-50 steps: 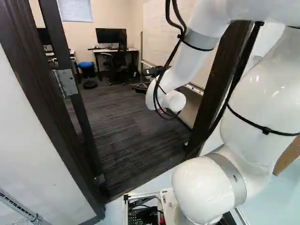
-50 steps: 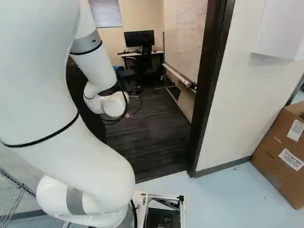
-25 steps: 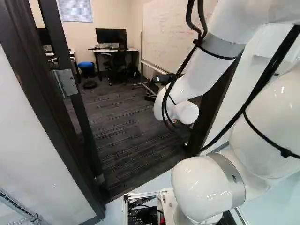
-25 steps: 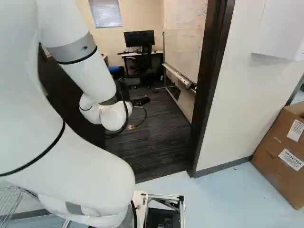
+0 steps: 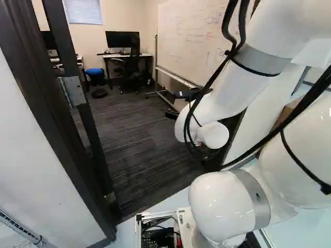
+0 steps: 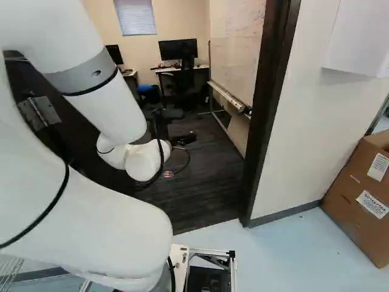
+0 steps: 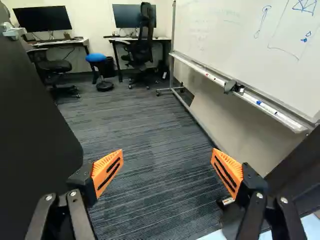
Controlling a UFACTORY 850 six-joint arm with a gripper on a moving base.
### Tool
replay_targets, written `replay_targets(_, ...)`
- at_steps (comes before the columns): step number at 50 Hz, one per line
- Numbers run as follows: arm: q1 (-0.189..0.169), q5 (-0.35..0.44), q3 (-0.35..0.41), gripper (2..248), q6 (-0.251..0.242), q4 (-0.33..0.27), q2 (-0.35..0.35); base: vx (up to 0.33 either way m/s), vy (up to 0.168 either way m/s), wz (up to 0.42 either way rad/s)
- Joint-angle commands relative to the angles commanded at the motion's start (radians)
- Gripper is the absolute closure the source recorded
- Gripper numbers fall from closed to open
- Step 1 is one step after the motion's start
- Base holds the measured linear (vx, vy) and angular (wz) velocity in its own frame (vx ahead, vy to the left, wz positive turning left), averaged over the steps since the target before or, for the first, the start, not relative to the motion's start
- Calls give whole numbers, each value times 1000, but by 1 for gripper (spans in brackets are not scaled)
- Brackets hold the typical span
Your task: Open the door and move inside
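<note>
Door (image 7: 35, 135) open, gripper (image 7: 167, 172) released, nothing held! Base (image 6: 180, 261) outside rm (image 5: 145, 139); approx halfway, drive-in left to do.

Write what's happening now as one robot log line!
door: open | gripper: open, empty | arm: stretched out toward doorway | base: outside | moving inside: not done yet

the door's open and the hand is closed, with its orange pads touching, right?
No, the hand is open: the wrist view shows its orange pads standing wide apart. The door is open, as you say.
</note>
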Motion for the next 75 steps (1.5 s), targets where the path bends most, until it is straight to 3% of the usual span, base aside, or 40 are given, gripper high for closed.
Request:
replay_targets(52,-12,-6,30,3,0,7,26,1,2,4)
replay_targets(75,-12,-6,30,3,0,7,26,99,16,-1)
